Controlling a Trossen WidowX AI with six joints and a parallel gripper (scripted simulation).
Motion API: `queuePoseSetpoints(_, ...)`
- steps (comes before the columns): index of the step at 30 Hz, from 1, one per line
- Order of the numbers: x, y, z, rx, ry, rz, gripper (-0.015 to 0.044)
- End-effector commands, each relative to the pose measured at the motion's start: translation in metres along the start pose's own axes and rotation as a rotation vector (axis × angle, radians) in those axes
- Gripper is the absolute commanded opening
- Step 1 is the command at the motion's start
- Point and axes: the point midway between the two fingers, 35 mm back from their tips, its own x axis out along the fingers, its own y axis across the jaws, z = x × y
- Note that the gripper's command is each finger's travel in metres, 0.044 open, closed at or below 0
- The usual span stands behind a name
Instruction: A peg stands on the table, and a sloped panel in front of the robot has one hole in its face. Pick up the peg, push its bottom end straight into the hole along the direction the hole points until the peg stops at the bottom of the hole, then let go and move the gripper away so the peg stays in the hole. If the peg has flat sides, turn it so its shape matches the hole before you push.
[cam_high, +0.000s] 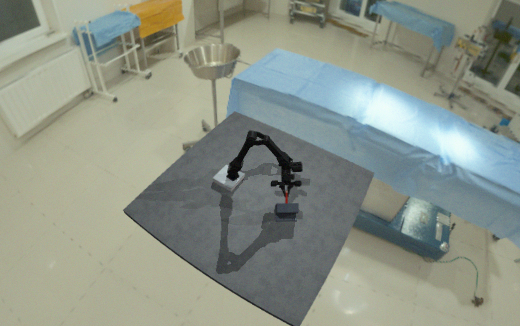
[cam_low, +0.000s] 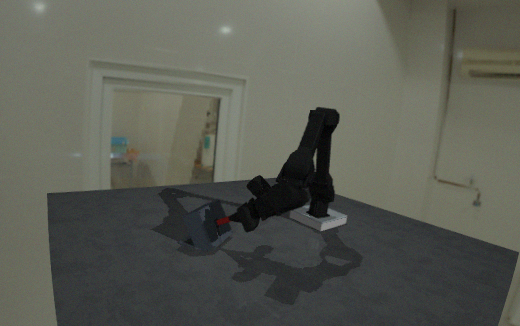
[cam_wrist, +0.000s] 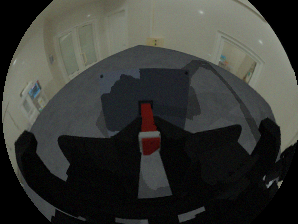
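Observation:
The red peg (cam_high: 286, 198) (cam_low: 223, 220) (cam_wrist: 147, 118) has flat sides and a pale band near its top end. My gripper (cam_high: 286, 190) (cam_low: 233, 218) (cam_wrist: 147, 120) is shut on the peg near that end. The peg leans toward the dark blue-grey sloped panel (cam_high: 287, 209) (cam_low: 198, 226) (cam_wrist: 170, 90). In the wrist view the peg's far end lies at the dark square hole in the panel's face and covers most of it. How far the end is inside the hole, if at all, cannot be told.
The panel stands on the dark grey table (cam_high: 200, 230) (cam_low: 125, 280). The arm's white base (cam_high: 225, 181) (cam_low: 332, 221) sits on the table behind the gripper. The arm's shadow falls across the panel face and the table.

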Motion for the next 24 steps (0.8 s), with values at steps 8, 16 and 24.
queuePoseSetpoints(8, 0.008, 0.0, -0.001, -0.002, 0.001, 0.0, 0.0)
queuePoseSetpoints(16, 0.013, 0.0, -0.001, -0.002, 0.001, 0.0, 0.0)
queuePoseSetpoints(24, 0.019, 0.0, -0.001, -0.002, 0.0, 0.0, 0.0)
